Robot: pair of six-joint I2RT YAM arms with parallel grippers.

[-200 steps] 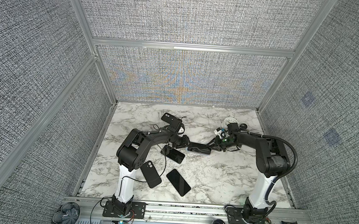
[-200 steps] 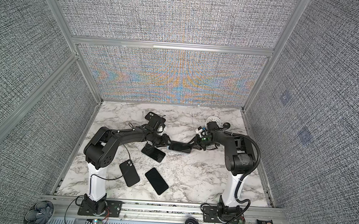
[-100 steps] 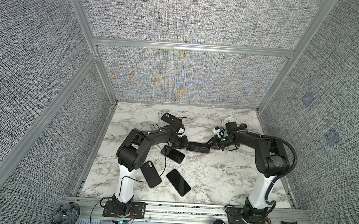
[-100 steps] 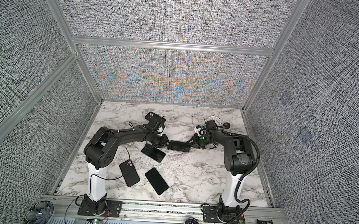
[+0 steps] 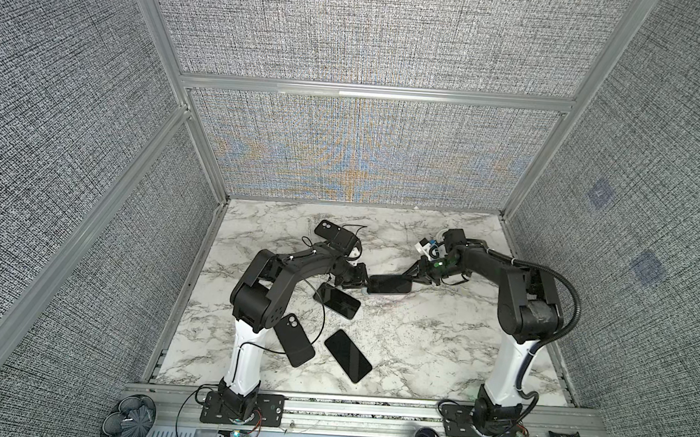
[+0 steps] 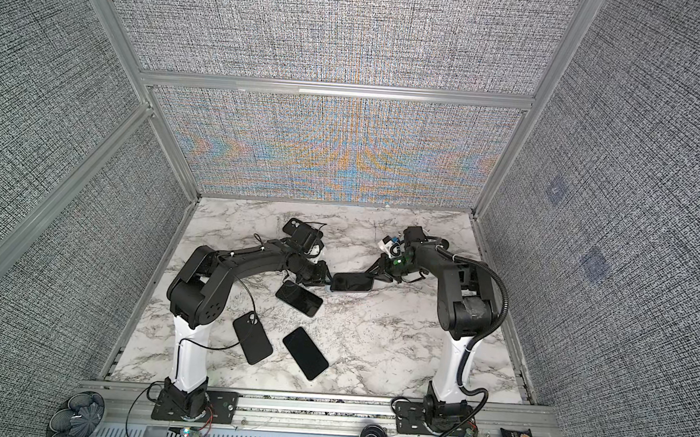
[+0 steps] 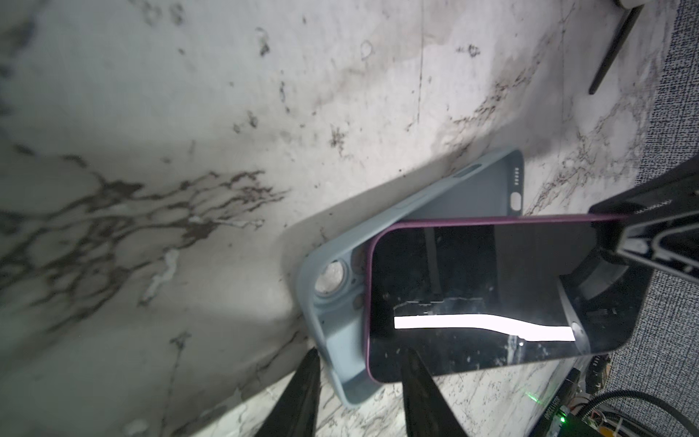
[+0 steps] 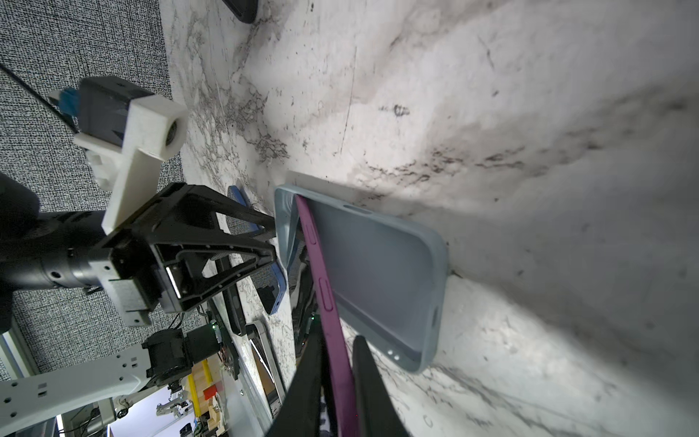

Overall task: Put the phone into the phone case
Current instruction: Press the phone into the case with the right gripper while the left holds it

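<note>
A phone [image 7: 472, 283] with a black screen and a purple rim hangs tilted over a pale blue phone case [image 7: 340, 340] at the middle of the marble table [image 5: 415, 348]. One end of the phone rests inside the case's camera end, and the other end is raised. My right gripper [image 8: 337, 338] is shut on the phone's raised edge [image 8: 321, 272]. My left gripper [image 7: 361, 352] is part open round the camera end of the case [image 8: 378, 272], with one finger over the phone's corner. In both top views the two grippers [image 5: 363, 280] [image 5: 411, 275] meet at the phone [image 6: 352, 282].
A black phone [image 5: 337, 302] lies just in front of the left gripper. Another black phone [image 5: 347, 354] and a black case lying back up [image 5: 294, 339] sit nearer the front edge. A further black case [image 5: 325, 228] lies at the back. Woven grey walls [image 5: 586, 284] enclose the table.
The right gripper has raised its end of the phone slightly. The left gripper's jaws have narrowed on the case end, and the left arm has hardly moved.
</note>
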